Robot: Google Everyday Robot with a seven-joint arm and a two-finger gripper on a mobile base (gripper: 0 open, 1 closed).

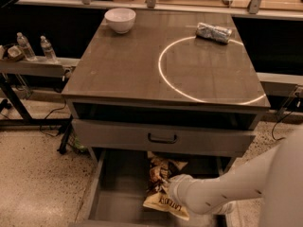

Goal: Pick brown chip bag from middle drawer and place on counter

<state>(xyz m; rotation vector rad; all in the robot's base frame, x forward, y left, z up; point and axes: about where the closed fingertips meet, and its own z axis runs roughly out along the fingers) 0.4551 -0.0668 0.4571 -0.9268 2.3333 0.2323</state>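
The brown chip bag (160,171) is being lifted by my closed gripper in the open middle drawer (118,193) at the bottom of the view, its tan end (163,205) toward the front. My gripper (177,189) reaches in from the right on the white arm and holds the bag's front half, hiding part of it. The counter (128,65) with its bright white ring is above, with no chip bag on it.
A white bowl (120,20) stands at the counter's back left and a silver foil roll (214,32) at its back right. A closed drawer front with a black handle (162,138) overhangs the open drawer. Two water bottles (37,48) stand on a side shelf at left.
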